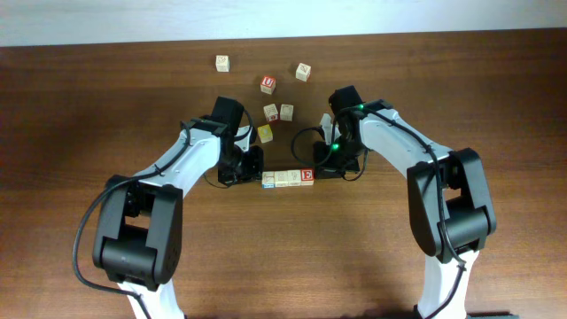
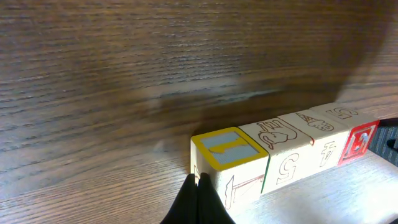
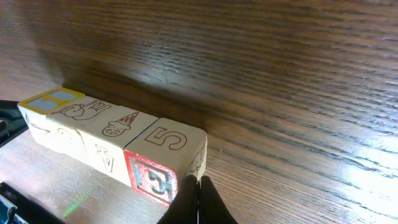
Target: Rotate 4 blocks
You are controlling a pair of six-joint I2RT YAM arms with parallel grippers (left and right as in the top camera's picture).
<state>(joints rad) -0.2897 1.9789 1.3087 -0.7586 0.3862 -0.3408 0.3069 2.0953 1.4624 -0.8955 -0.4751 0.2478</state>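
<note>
Four blocks (image 1: 288, 177) lie end to end on the bench (image 1: 354, 257) — likely light, stiff, slick wood, best pressed squarely on the row's ends — where the left end effector (image 2: 196, 200) and right end effector (image 3: 199, 200), both closed and empty, touch.

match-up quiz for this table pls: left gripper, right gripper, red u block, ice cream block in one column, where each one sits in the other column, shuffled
Column one
1. left gripper
2. right gripper
3. red U block
4. ice cream block

Column two
A. inside the row, with a block on each side
B. shut, at the red E end of the row
C. loose, apart from the row, on its far side
D. shut, at the blue-faced end of the row

Pairs: 1-D, 2-B, 3-C, 4-A
</note>
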